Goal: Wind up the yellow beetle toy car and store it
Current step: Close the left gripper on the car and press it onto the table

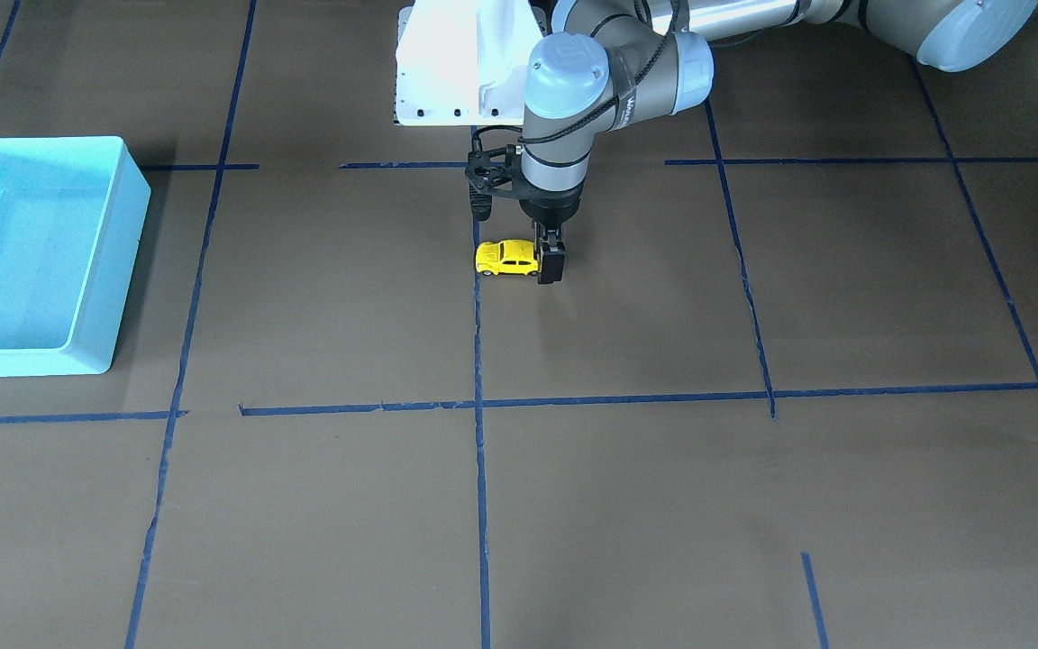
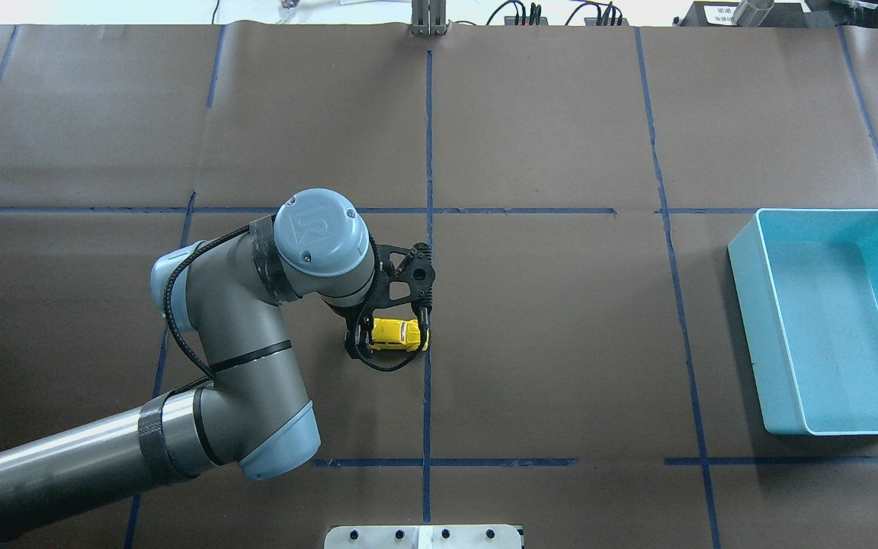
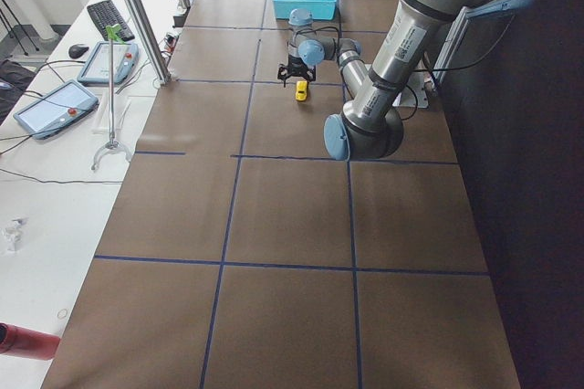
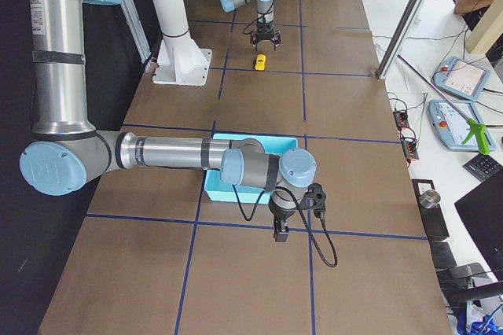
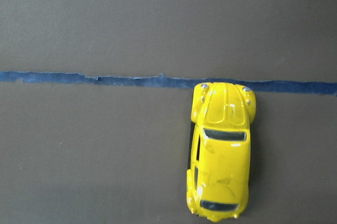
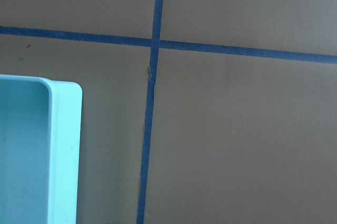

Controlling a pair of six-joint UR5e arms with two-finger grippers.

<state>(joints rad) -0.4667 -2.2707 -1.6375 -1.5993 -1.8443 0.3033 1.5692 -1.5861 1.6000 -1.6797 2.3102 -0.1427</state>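
Yellow rounded beetle toy car [image 1: 507, 258] noses the blue tape line [image 1: 478, 342], my left pincer [image 1: 552, 270] at its tail, likely for pull-back winding; it is not clamped.

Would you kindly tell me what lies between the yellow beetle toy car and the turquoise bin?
Between the car and the bin lies only brown table paper crossed by blue tape, seen in the overhead view.

Brown-papered table [image 2: 561, 343], blue tape grid [image 2: 429, 152]; white side bench [image 3: 46, 197] w/ keyboard [image 3: 108, 16], tablets [image 3: 53, 106].
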